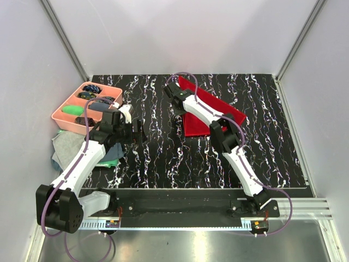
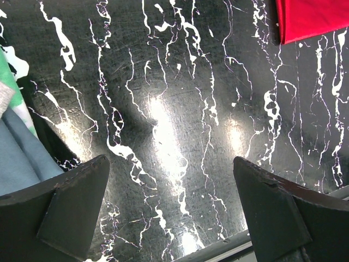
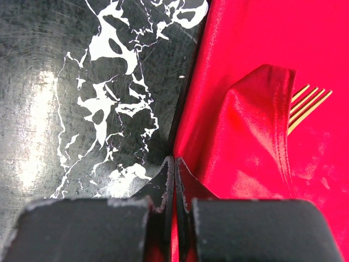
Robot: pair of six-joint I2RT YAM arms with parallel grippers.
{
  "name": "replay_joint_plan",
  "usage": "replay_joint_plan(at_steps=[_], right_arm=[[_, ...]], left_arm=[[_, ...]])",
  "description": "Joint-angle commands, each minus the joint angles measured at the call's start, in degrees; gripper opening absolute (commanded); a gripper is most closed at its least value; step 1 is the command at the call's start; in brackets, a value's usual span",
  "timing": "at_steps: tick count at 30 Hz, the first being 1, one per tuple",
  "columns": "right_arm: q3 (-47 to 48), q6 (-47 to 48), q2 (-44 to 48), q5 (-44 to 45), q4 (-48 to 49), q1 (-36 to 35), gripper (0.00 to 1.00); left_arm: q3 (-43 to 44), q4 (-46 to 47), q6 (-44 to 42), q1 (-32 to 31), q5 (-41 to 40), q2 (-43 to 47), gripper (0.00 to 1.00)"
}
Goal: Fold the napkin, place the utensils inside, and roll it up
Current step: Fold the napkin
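Red napkin (image 3: 256, 71) humped over gold fork tines (image 3: 308, 106)

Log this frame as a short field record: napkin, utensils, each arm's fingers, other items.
napkin: red napkin lies partly folded at table centre-back
utensils: gold fork tines poke out from under a fold; no other utensil is visible
right gripper: fingers shut on the napkin's left edge
left gripper: fingers open over bare table, holding nothing
other: pink tray and cloth pile at the left
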State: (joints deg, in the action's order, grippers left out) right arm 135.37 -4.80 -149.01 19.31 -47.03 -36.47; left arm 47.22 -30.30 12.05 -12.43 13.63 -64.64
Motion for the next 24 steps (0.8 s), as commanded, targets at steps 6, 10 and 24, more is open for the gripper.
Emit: replay_joint_plan(at_steps=[6,10,24], right_arm=[[-21.1,-0.4,12.0,-9.3,6.1,0.0,0.00],[-36.6,-2.6,20.0,-11.3,10.3,-1.8,0.00],[-67.0,-17.5,37.3,-15.1,15.6,-17.0,0.00]], left_arm=[[1.7,2.9,2.4,-0.2,4.7,0.3,0.99],[-0.6,6.6,9.1,-0.2,8.7,0.7,0.99],[-21.0,27.3,26.8,-0.9,-0.1,6.5,0.99]])
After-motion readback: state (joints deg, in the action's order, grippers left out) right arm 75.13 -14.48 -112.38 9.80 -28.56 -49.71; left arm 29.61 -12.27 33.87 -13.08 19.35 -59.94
